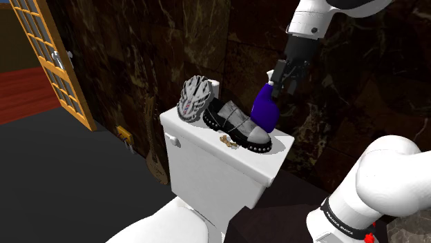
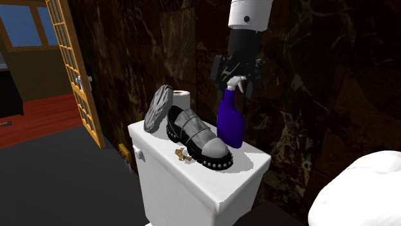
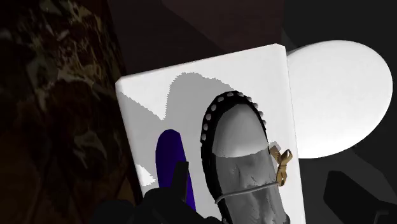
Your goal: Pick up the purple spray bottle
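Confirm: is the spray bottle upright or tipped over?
Upright. The purple spray bottle stands base-down on the toilet tank lid, nozzle on top, at the end effector.

The white arm (image 1: 394, 172) bulks at 4 o'clock in the shoulder view, its elbow folded, and enters again from 1 o'clock. The black end effector (image 1: 280, 84) hangs below the white wrist (image 1: 307, 24), pointing steeply down toward 7 o'clock.

carrier: white toilet tank lid (image 3: 254, 70) | under jaws: purple spray bottle (image 2: 229, 125) | beside bottle: studded shoe (image 2: 196, 136), helmet (image 2: 157, 108), gold trinket (image 2: 182, 154)
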